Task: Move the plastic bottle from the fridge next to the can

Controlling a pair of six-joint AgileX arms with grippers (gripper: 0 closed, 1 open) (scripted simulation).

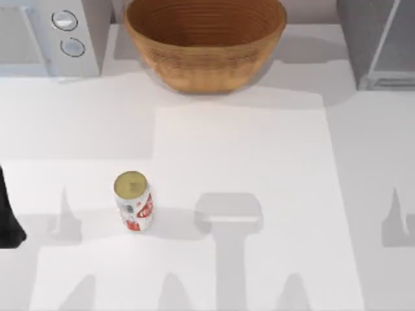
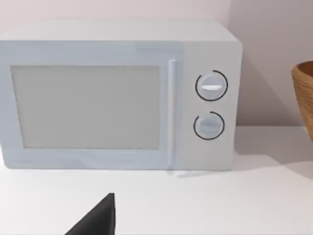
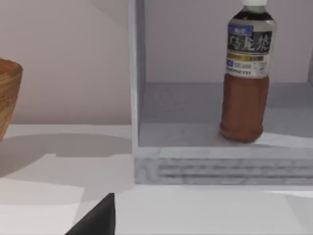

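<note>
Plastic bottle [image 3: 245, 78] upright inside open fridge [image 3: 195, 166]; approach level, grasp below label, then carry beside can [image 1: 133, 201]; claw state of either arm: cannot tell.

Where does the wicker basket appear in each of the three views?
Top view: the wicker basket stands at the far edge of the table, between the microwave and the fridge.
Left wrist view: its rim shows beside the microwave.
Right wrist view: its rim shows beside the fridge.
Shared landmark: the basket itself.

A white microwave [image 2: 120, 95] with two round dials [image 2: 211, 86] sits on the white counter [image 2: 220, 205]. A brown basket [image 2: 304, 95] is beside it.
</note>
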